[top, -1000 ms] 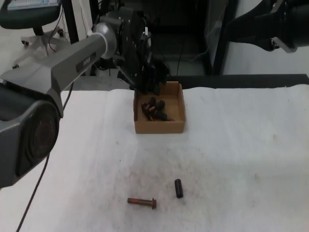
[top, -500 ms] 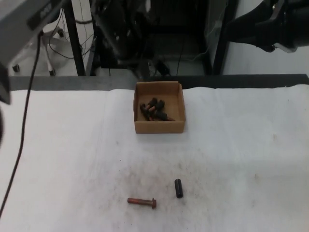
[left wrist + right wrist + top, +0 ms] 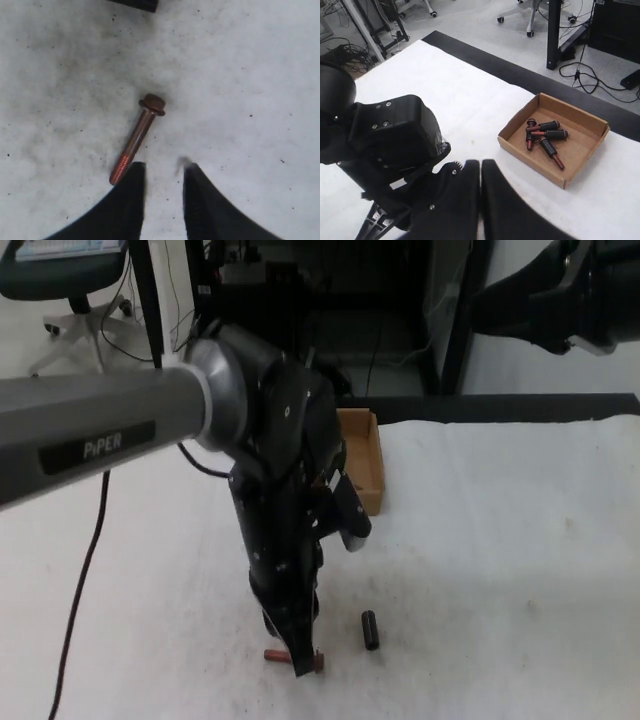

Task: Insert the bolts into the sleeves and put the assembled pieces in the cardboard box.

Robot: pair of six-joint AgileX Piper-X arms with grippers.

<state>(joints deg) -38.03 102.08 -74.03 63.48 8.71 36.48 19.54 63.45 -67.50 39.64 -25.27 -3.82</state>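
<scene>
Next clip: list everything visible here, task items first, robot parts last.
bolt: one, copper, loose on the cloth
sleeve: one, black, on the cloth near the bolt
assembled pieces: about four, black and copper, inside the box
cardboard box: one, brown, far side of the cloth
cloth: one, white, covers the bench
left hand: black, open, low by the bolt
right hand: black, shut, raised above the bench

Left arm (image 3: 285, 490) is covering most of the cardboard box (image 3: 362, 450) and much of the bolt (image 3: 271, 654) in the high view; sleeve (image 3: 134, 4) is running off the left wrist view's edge.
</scene>
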